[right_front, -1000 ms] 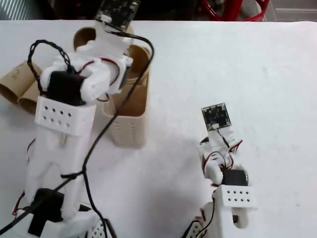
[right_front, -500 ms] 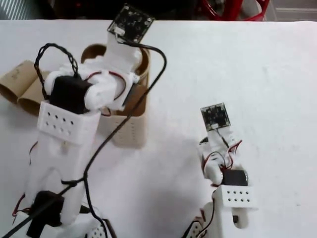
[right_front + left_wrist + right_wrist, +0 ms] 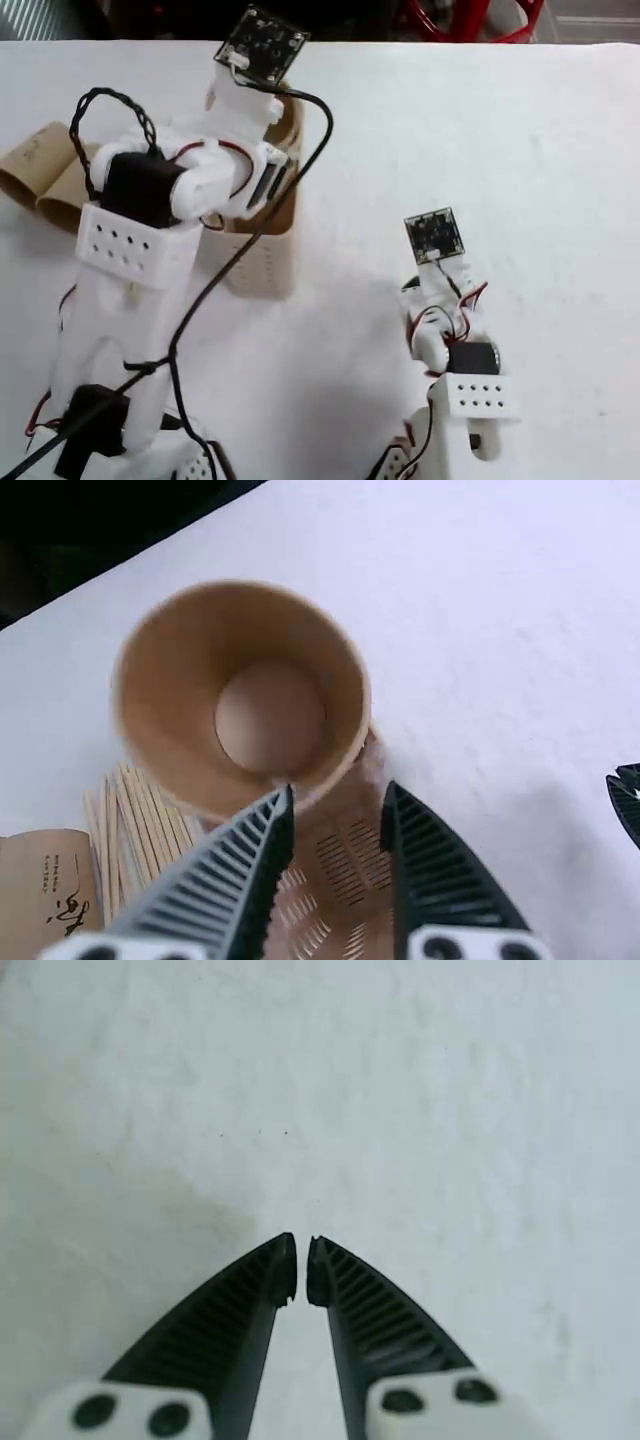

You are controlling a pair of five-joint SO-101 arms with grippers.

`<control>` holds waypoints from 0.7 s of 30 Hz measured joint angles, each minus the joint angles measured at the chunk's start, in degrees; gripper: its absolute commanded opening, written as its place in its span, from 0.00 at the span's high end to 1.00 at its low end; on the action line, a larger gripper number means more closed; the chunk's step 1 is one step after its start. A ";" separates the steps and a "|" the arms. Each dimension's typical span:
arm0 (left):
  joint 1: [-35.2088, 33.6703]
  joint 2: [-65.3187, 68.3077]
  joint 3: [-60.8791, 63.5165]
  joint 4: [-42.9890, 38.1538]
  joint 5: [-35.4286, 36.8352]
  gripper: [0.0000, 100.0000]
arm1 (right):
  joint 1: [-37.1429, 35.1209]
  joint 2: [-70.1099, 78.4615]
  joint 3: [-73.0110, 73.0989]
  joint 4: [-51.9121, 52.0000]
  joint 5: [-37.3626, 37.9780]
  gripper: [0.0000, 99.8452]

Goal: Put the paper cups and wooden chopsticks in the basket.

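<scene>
A brown paper cup (image 3: 240, 690) faces the left wrist view with its open mouth, just past my left gripper (image 3: 338, 798), which is open with nothing between its fingers. The slotted tan basket (image 3: 335, 880) lies under those fingers. Wooden chopsticks (image 3: 140, 815) lie bundled beside the cup, next to a printed cup (image 3: 40, 880). In the high view my left arm (image 3: 190, 185) covers the basket (image 3: 262, 265), and two paper cups (image 3: 35, 170) lie on their sides at the table's left. My right gripper (image 3: 301, 1260) is shut over bare table.
The right arm (image 3: 450, 340) stands folded at the front right of the white table (image 3: 500, 150), well apart from the basket. A black cable (image 3: 300, 170) loops off the left arm across the basket's mouth.
My left arm has swung to the right over the basket, now hiding the brown rim seen at its left earlier. The right arm has kept still.
</scene>
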 measured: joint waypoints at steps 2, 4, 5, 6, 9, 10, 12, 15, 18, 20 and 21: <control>0.00 0.00 0.00 -0.88 0.00 0.83 | 0.00 0.00 0.00 0.00 0.00 0.96; 0.00 0.00 -0.79 -1.14 0.00 0.83 | 0.00 0.00 0.00 0.00 0.00 0.96; 0.00 0.00 -1.76 -1.23 0.00 0.83 | 0.00 0.00 0.00 0.00 0.00 0.96; 0.00 0.00 -2.90 -1.32 0.00 0.83 | 0.00 0.00 0.00 0.00 0.00 0.96; -1.05 0.00 -5.27 -1.32 0.00 0.83 | 0.00 0.00 0.00 0.00 0.00 0.96; -1.85 0.00 -5.36 -1.32 0.00 0.83 | 0.00 0.00 0.00 0.00 0.00 0.96; -4.13 0.00 -4.57 -2.29 0.00 0.83 | 0.00 0.00 0.00 0.00 0.00 0.96; -7.65 -0.09 1.85 -7.12 0.00 0.83 | 0.00 0.00 0.00 0.00 0.00 0.96; -8.79 0.00 12.22 -13.98 0.00 0.83 | 0.00 0.00 0.00 0.00 0.00 0.96; -8.97 -0.18 18.37 -18.37 0.00 0.83 | 0.00 0.00 0.00 0.00 0.00 0.96; -8.97 -0.70 20.57 -20.13 0.00 0.83 | 0.00 0.00 0.00 0.00 0.00 0.96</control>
